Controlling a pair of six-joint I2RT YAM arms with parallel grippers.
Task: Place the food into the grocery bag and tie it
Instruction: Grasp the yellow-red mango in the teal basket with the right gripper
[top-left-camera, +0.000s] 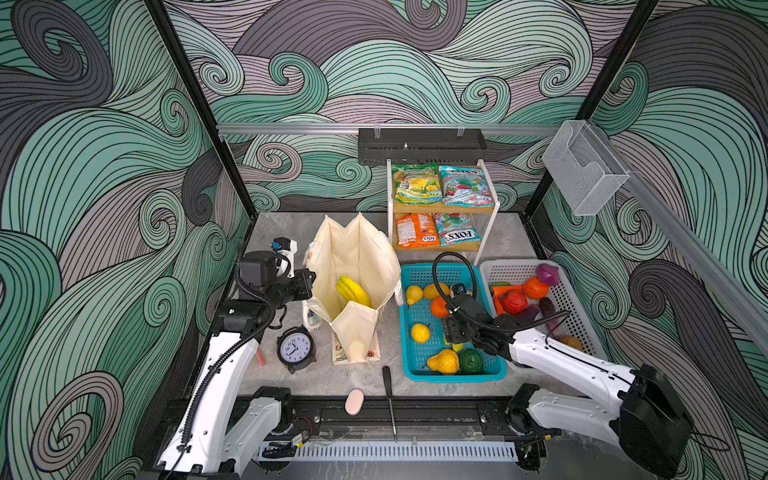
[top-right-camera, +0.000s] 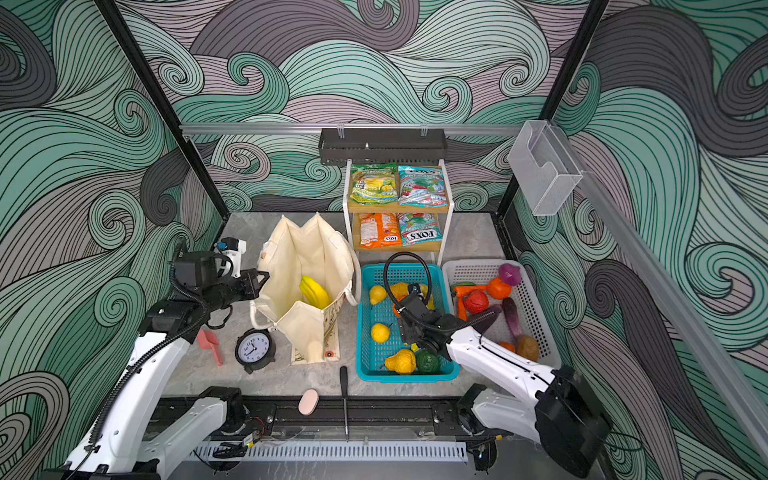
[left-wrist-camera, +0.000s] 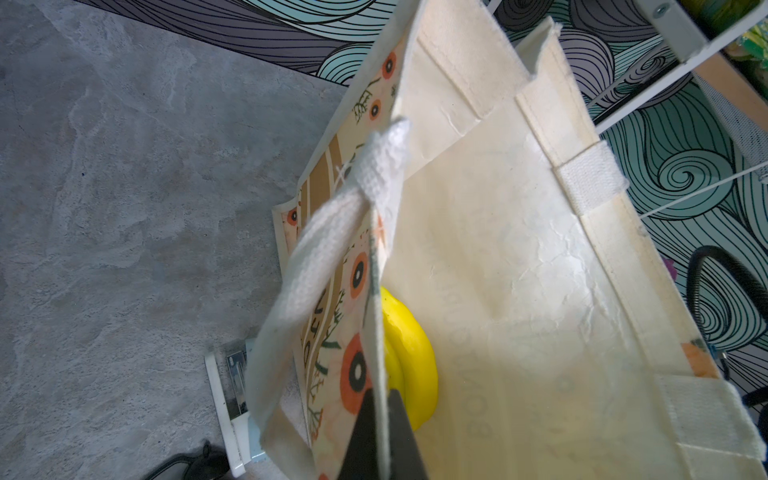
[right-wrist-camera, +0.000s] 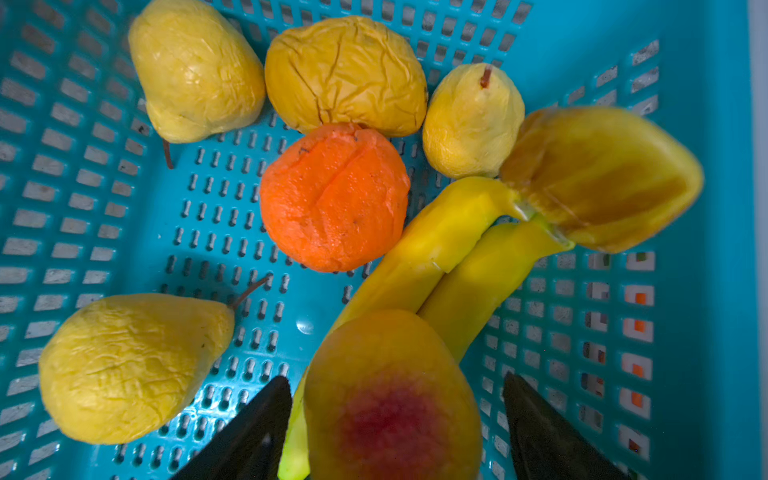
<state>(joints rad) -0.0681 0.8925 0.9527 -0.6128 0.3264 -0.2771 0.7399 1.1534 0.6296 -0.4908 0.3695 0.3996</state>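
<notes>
Right gripper (right-wrist-camera: 395, 376) is down in the teal basket (top-left-camera: 453, 376), jaws apart with the peach (right-wrist-camera: 390, 399) sitting between them. One finger looks to be at the peach's skin or just off it. The other shows a clear gap, so nothing is gripped yet.

Key geometry: the peach's longer dimension seems to run along the fingers, so the jaws would close across its narrower width, which is good. It lies on or against the banana pair (right-wrist-camera: 449, 257), which angles away from the gripper toward a second peach-like fruit (right-wrist-camera: 602, 178). A banana end pokes out beside the near finger, so a squeeze could catch it too.

Left gripper (left-wrist-camera: 380, 395) is clamped shut on the near wall of the grocery bag (top-left-camera: 357, 249) just below the rim, holding the mouth spread. A banana bunch (top-left-camera: 352, 291) is already inside.

In both top views the bag stands just beside the teal basket, on its left. The right arm is the one at the fruit, so the carry is a short sideways move up over the rim.

Remaining food:
- pears and an orange (right-wrist-camera: 334, 197) in the teal basket
- vegetables in the white basket (top-left-camera: 582, 307)
- snack packets (top-left-camera: 440, 187) on the rack behind

Tying isn't in reach yet.
</notes>
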